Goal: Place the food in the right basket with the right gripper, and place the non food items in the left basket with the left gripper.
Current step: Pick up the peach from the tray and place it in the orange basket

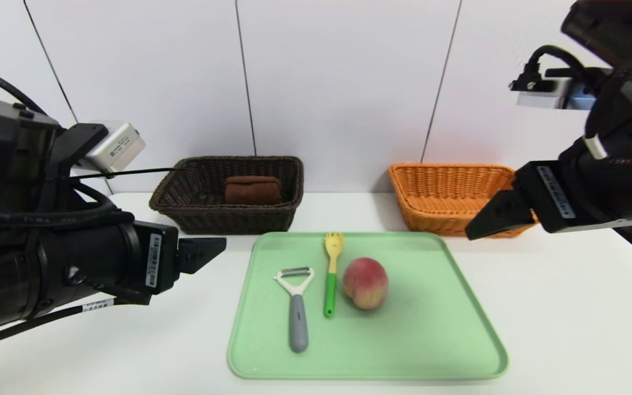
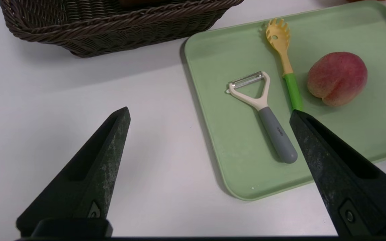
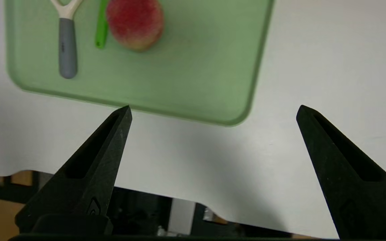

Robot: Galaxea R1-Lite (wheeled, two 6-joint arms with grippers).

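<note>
A pinkish-red peach point(image 1: 365, 283) point(image 2: 337, 78) point(image 3: 134, 23) lies on the green tray point(image 1: 431, 334). Beside it are the yellow-headed, green-handled fork point(image 1: 331, 271) point(image 2: 284, 63) and the white-headed, grey-handled peeler point(image 1: 296, 305) point(image 2: 263, 110) point(image 3: 67, 50). The rolled brown towel point(image 1: 253, 190) rests inside the dark brown basket point(image 1: 184, 192) point(image 2: 79, 33). The orange basket point(image 1: 447, 197) holds nothing visible. My left gripper point(image 1: 206, 255) point(image 2: 209, 113) hovers open over the table left of the tray. My right gripper point(image 1: 494, 216) point(image 3: 214, 112) hangs open in front of the orange basket.
The white table point(image 1: 568, 307) ends at a scalloped front edge point(image 3: 166, 197) close to the tray's near side. A white panelled wall stands right behind both baskets.
</note>
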